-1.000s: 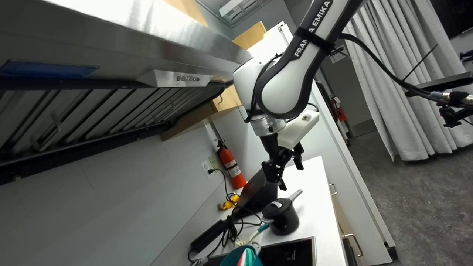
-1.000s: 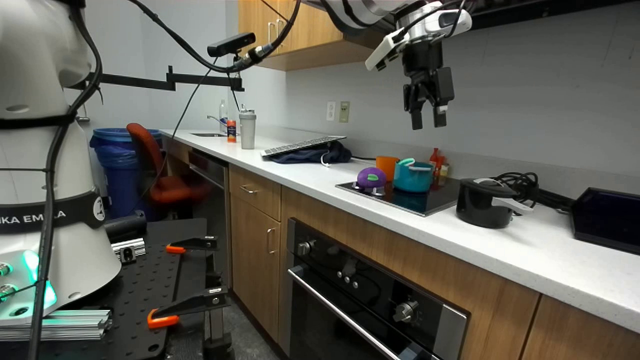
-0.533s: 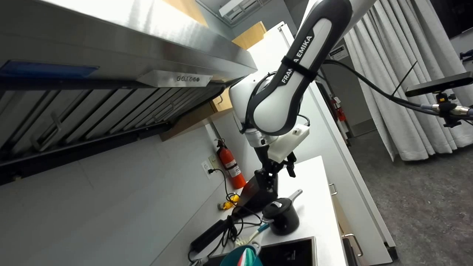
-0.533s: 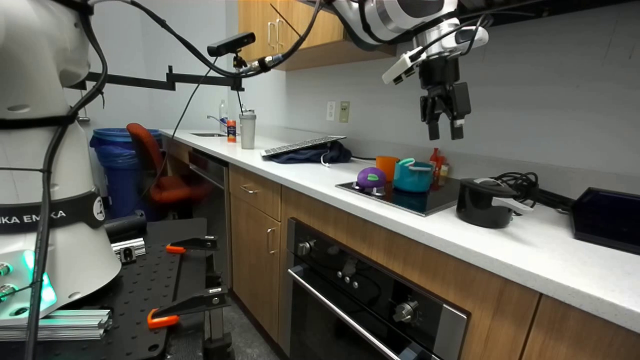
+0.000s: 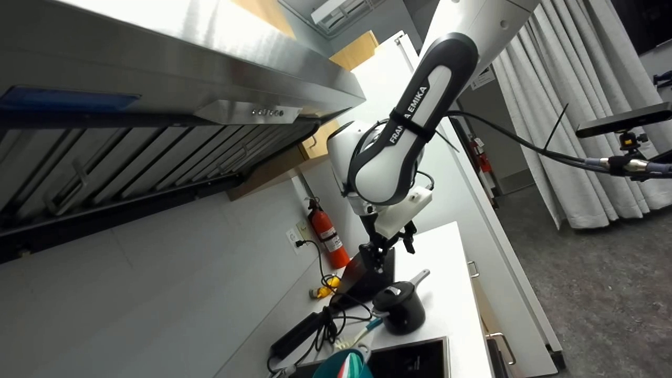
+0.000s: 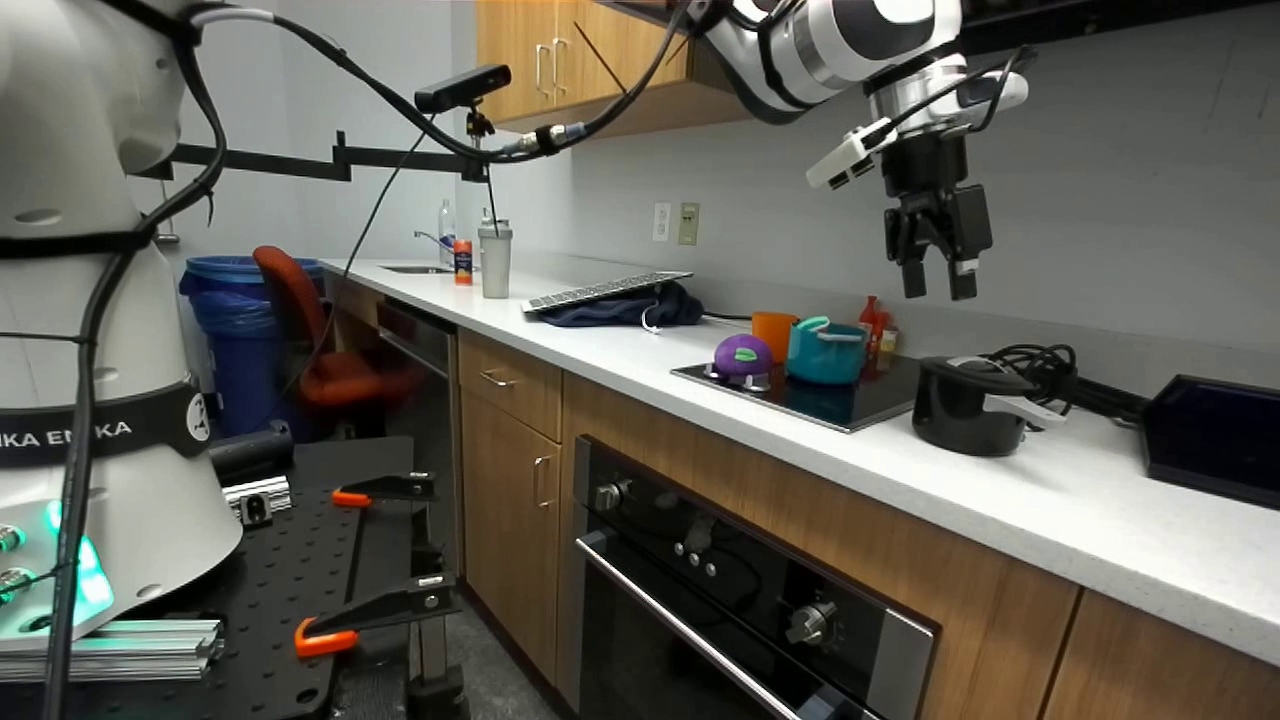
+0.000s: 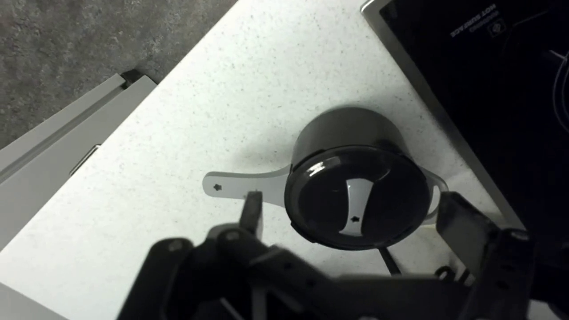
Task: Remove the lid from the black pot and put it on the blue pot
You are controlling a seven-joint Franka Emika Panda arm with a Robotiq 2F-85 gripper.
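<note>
wrist view: the tool (image 7: 351,199) has its fingers (image 7: 462,229) wide apart and holds nothing; below, seen between their ends, sits the lid (image 7: 331,202), on the black pot (image 7: 349,129), its pale lid handle (image 7: 357,204) uppermost. the pot stands on the bench (image 7: 249,98), just beside the cooktop (image 7: 471,75). both exterior views put the tool above the pot, touching neither it nor the lid.

so the step in hand looks to be the approach to the lid; lifting it off and carrying it over are not yet done. the next move calls for coming down over the lid handle, which runs roughly crosswise to the line between the fingers, so little turning seems needed. i'd bring the fingers nearer each other before contact: spread like this, one might land on the pot's long handle (image 7: 242,184).

then the task turns to the blue pot (image 6: 825,355), which stands on the cooktop in an exterior view. something striped (image 5: 350,366) shows at its mouth in an exterior view; whether it's inside can't be told, but it may keep the lid from seating flat.
</note>
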